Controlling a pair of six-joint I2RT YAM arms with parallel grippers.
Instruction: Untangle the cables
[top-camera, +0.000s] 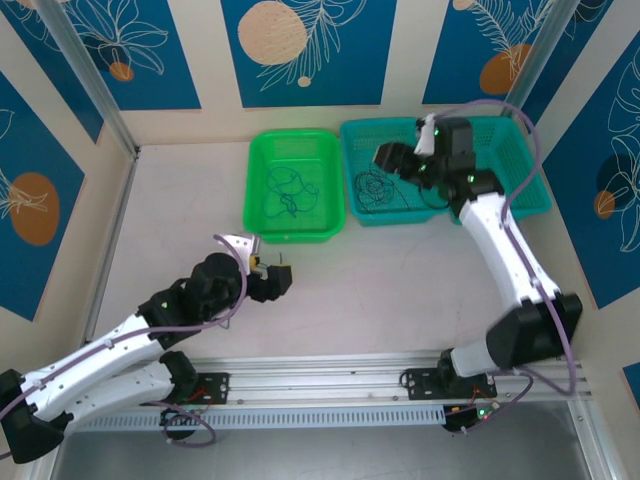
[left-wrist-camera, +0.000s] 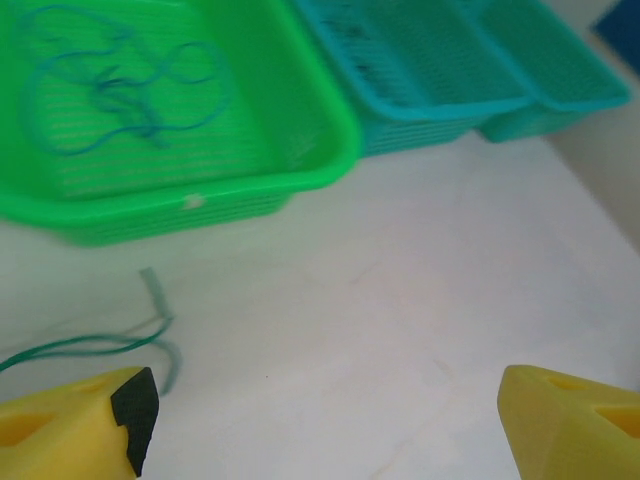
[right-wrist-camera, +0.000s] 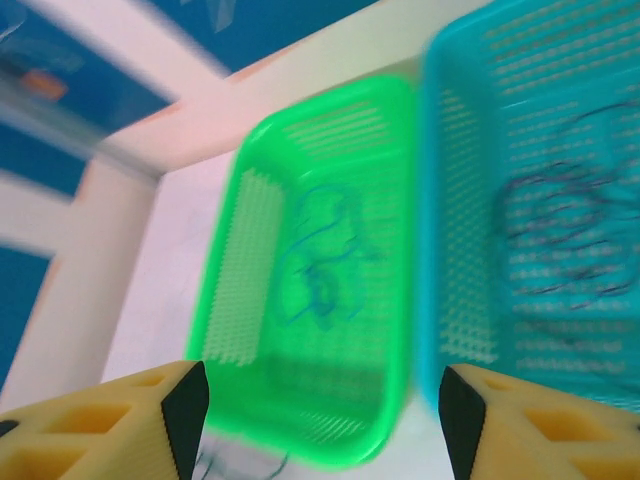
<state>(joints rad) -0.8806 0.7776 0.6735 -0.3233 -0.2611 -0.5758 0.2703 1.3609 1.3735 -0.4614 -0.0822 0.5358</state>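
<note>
Thin curly cables (top-camera: 288, 193) lie in a slotted (plastic) green basket (top-camera: 296, 233).

Three baskets: green basket (top-camera: 292, 236) left, two teal baskets (top-camera: 392, 218) right. Three cable groups: blue clump (top-camera: 288, 195), dark clump (top-camera: 378, 188), loose green strand (left-wrist-camera: 90, 345).

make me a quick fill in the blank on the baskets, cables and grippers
1. The green basket holds cables coloured ____.
2. The clump in a teal basket is ____.
3. The right gripper hovers over a ____ basket.
4. A loose green wire lies on the ____ by the left gripper, whose jaws are open.

Missing words: blue; black; teal; table
</note>
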